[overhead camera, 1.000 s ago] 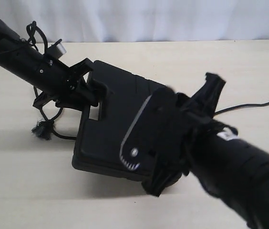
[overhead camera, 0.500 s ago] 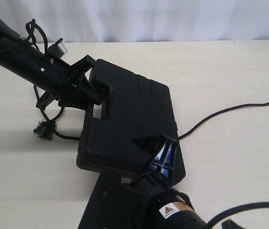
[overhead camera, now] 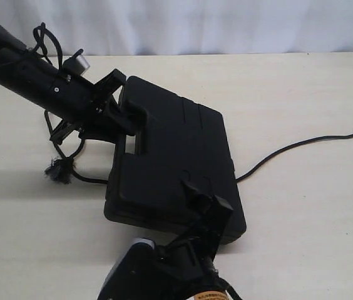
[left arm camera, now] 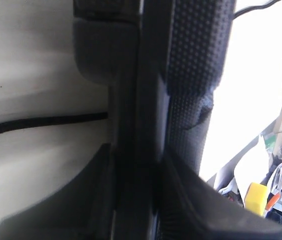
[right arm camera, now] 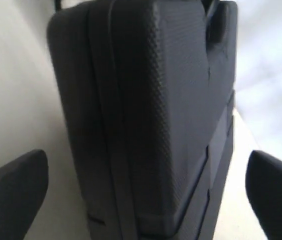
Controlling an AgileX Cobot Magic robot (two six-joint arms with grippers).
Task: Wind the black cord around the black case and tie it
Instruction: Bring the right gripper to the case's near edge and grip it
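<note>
Case held at one end.
The left fingers (overhead camera: 112, 84) clamp the black case (overhead camera: 176, 162) by its handle end; right fingers (right arm camera: 13, 187) spread wide, not touching it; black cord (overhead camera: 289, 148) lies on the table (overhead camera: 289, 87).

Black case (overhead camera: 176, 150) — matt, pebble-grained plastic; table (overhead camera: 301, 94) smooth, pale.

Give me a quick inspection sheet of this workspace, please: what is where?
Surface: pale table.
Job's things: black case in the middle; black cord shows on both sides of it, frayed end on the left.
Clutter: plastic bags and odds and ends beyond the table edge.
Hands: left hand closed on the case's handle end; right hand open at its near edge.
Cables: arm cables looped on the left arm.
Surroundings: white curtain behind.
</note>
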